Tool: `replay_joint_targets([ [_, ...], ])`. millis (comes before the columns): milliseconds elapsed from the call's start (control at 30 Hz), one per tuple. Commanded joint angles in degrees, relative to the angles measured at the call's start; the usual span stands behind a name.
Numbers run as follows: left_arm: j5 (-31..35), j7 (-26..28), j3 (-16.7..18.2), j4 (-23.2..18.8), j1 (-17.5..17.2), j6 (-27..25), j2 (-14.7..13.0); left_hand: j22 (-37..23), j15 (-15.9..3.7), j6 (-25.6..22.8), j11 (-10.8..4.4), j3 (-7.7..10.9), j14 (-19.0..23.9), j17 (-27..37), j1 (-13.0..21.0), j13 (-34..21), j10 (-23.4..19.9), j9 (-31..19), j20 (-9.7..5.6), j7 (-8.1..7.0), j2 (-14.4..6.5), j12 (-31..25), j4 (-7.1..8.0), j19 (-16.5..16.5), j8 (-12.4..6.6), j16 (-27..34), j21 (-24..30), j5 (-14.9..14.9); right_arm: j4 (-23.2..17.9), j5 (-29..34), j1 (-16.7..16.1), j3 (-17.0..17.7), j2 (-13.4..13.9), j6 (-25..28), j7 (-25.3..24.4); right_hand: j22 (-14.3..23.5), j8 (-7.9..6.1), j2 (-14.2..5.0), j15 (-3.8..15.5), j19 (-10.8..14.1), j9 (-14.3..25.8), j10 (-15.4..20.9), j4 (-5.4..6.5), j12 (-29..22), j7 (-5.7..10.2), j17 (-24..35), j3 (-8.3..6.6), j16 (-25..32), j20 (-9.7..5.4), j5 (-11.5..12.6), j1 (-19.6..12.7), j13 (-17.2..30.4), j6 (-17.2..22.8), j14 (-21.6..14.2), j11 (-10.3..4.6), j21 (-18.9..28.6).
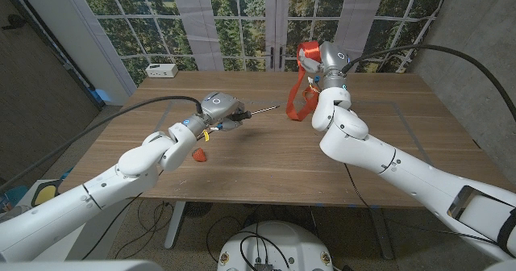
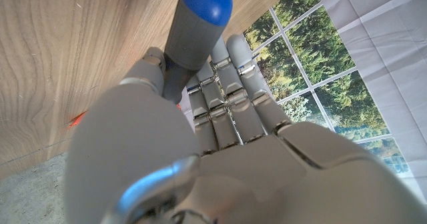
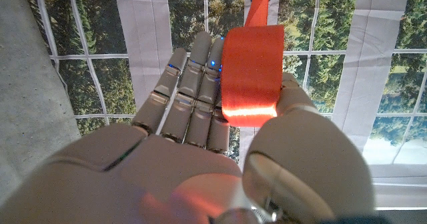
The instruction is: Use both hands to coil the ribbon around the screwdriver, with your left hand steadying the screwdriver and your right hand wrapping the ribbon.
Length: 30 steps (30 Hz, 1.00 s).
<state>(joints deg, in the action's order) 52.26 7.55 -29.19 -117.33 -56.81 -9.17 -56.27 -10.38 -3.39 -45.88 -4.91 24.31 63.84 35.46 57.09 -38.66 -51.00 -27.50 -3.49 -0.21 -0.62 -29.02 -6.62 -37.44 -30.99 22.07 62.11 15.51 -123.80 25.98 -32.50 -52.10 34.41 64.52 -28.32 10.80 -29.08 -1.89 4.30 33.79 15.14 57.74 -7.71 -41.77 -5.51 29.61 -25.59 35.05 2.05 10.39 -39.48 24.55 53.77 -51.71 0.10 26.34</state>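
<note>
**Ribbon lifted, screwdriver steadied: ready for the wrap**

Nearest you, on the left, your left hand [image 1: 219, 110] grips the screwdriver [image 1: 256, 110] by its handle above the wooden table [image 1: 258, 162]; the left wrist view shows the fingers [image 2: 230, 84] curled around the grey handle with its blue end cap. The thin shaft points right and slightly away, its tip free in the air near the table's middle. A small red strawberry [image 1: 199, 154] lies on the table just under the left forearm.

Farther off, on the right, your right hand [image 1: 330, 61] is raised above the far edge and holds the ribbon [image 1: 300, 89]: the right wrist view shows the orange band [image 3: 252, 74] pressed between thumb and fingers. From the hand the ribbon hangs down in a loop whose low end sits just right of the shaft tip, apparently not touching it.

To do this step well, keep the left hand still and the shaft level, so that the tip gives a fixed target. Bring the hanging ribbon across the shaft, then circle the right hand around it under light tension; slack would likely let the turns slide off the tip. A white box [image 1: 162, 70] stands at the far left corner, well apart.
</note>
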Motion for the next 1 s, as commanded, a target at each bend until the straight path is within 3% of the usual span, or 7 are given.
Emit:
replay_joint_targets([
  [33,0.3,-0.4,-0.5,0.4,1.2,0.7,0.5,-0.2,-9.63,-1.2,-4.49,0.51,9.0,0.4,8.1,-0.3,-5.1,-0.1,-3.81,-0.95,-7.6,0.0,0.25,0.2,-0.14,-0.2,0.3,0.5,-2.3,5.7,2.0,-2.8,0.1,-1.3,3.1,0.1,-0.51,-8.13,3.62,0.6,1.5,0.9,1.02,-0.5,4.43,0.2,-1.25,-0.1,0.05,0.1,-8.9,0.1,4.9,-3.1,-0.28,0.3],
  [333,-0.1,0.1,-0.8,1.5,2.0,1.5,1.2,-0.2,-9.63,-1.2,-4.63,0.52,9.1,0.6,8.1,-0.5,-5.2,-0.1,-3.82,-0.85,-7.6,0.1,0.26,0.2,-0.15,-0.3,0.4,0.5,-3.2,11.7,3.4,-5.4,-0.6,-1.8,6.7,0.1,-0.62,-8.06,3.67,0.5,1.5,1.1,1.11,-0.6,4.39,0.4,-1.33,-0.3,0.05,0.1,-9.0,-0.1,5.0,-3.4,-0.42,0.3],
  [433,0.0,0.1,-1.1,1.8,2.4,1.8,1.3,-0.2,-9.63,-1.1,-4.51,0.53,9.1,0.7,8.1,-0.4,-5.2,-0.2,-3.84,-0.88,-7.6,0.2,0.27,0.2,-0.12,-0.3,0.4,0.6,-4.0,11.7,2.7,-4.3,-0.8,-3.2,8.1,0.1,-0.64,-8.0,3.75,0.5,1.5,1.0,1.12,-0.7,4.45,0.5,-1.36,-0.4,0.03,0.0,-9.0,0.1,5.0,-3.5,-0.41,0.4],
  [500,-0.1,0.1,-1.2,2.3,2.8,2.1,1.5,-0.1,-9.63,-1.2,-4.56,0.53,9.1,0.8,8.1,-0.5,-5.2,-0.1,-3.85,-0.93,-7.6,0.2,0.28,0.3,-0.14,-0.3,0.5,0.6,-4.1,15.0,4.1,-6.5,-1.1,-1.3,9.8,0.1,-0.65,-8.01,3.81,0.4,1.4,1.0,1.14,-0.8,4.46,0.6,-1.37,-0.4,0.02,0.0,-9.0,0.1,5.0,-3.5,-0.37,0.4],
  [1000,-1.7,-0.9,-2.8,6.4,7.3,4.6,3.6,-0.1,-9.63,-1.4,-4.42,0.56,9.3,1.2,8.1,-0.8,-5.2,-0.1,-3.86,-0.92,-7.5,0.4,0.28,0.3,-0.11,-0.5,0.6,0.7,-5.1,21.1,1.1,-4.0,-2.6,-5.1,14.3,0.1,-0.88,-7.84,3.91,0.3,1.5,1.2,1.27,-1.0,4.54,0.8,-1.41,-0.8,0.11,-0.1,-9.0,-0.2,5.1,-3.9,-0.47,0.4],
])
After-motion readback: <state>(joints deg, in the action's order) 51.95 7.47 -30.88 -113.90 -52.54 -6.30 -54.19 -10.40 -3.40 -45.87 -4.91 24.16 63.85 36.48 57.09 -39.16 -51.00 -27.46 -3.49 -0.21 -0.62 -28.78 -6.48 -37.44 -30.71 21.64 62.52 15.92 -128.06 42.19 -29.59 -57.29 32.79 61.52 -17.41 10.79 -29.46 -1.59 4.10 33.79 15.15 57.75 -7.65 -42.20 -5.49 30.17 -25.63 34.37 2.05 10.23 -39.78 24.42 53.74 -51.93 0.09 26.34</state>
